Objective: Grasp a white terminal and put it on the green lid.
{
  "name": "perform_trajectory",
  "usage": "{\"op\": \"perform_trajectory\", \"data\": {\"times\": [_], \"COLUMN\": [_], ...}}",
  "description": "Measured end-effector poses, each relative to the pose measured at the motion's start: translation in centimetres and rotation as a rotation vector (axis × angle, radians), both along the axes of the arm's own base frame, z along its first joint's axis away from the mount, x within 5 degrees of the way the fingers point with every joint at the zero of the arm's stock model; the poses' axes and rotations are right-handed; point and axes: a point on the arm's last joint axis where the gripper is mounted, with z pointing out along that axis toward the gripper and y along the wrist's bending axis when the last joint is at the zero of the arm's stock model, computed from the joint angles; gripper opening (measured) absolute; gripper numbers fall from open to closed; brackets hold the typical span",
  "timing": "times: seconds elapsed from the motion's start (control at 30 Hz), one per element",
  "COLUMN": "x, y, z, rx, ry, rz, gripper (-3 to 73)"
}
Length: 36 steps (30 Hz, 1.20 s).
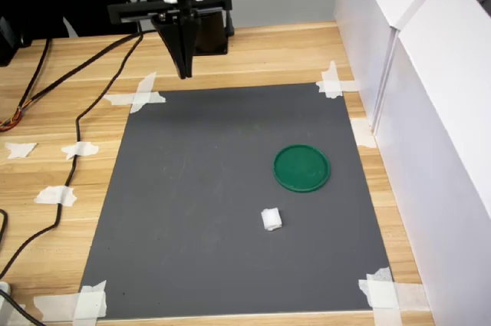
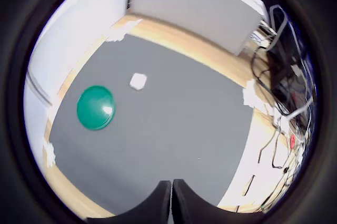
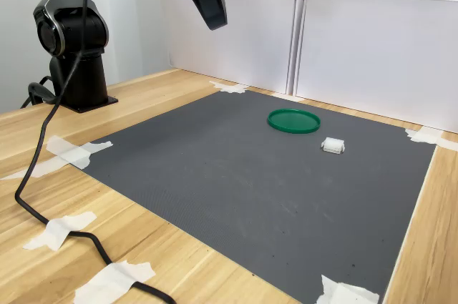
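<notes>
Both pincer (image 1: 184, 73) fingers meet, holding nothing.

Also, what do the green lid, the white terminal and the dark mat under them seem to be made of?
Green lid: probably plastic, smooth and glossy; a highlight shows on it in the wrist view.
White terminal: likely moulded plastic, slightly translucent white; too small to be sure.
Dark mat: seemingly rubber or foam sheet, matte grey with fine texture.

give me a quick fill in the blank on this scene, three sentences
1. The tiny white plastic terminal block lies on the dark grey ____.
2. The flat round green plastic lid has ____ resting on it.
3. The arm's black tool hangs above the mat with its jaws ____.

Missing words: mat; nothing; shut
</notes>
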Motion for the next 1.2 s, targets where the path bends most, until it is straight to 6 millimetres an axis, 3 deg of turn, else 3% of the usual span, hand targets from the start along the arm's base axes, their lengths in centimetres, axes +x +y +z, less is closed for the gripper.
{"op": "perform_trajectory", "data": {"times": [0.13,0.37,0.5,0.63,0.97,1.2], "x": [1.7,4.8,6.2,7.3,9.6,10.9], "y": [0.6,0.9,1.1,1.7,3.1,6.4], "z": [-0.6,-0.9,-0.8,-0.5,-1.0,-2.8], "rx": [-0.017,-0.052,-0.049,0.006,0.095,0.012], "ry": [0.092,0.103,0.109,0.124,0.155,0.208], "rz": [0.115,0.2,0.214,0.225,0.242,0.28], "gripper": [12.7,50.7,66.8,71.0,71.5,71.3]}}
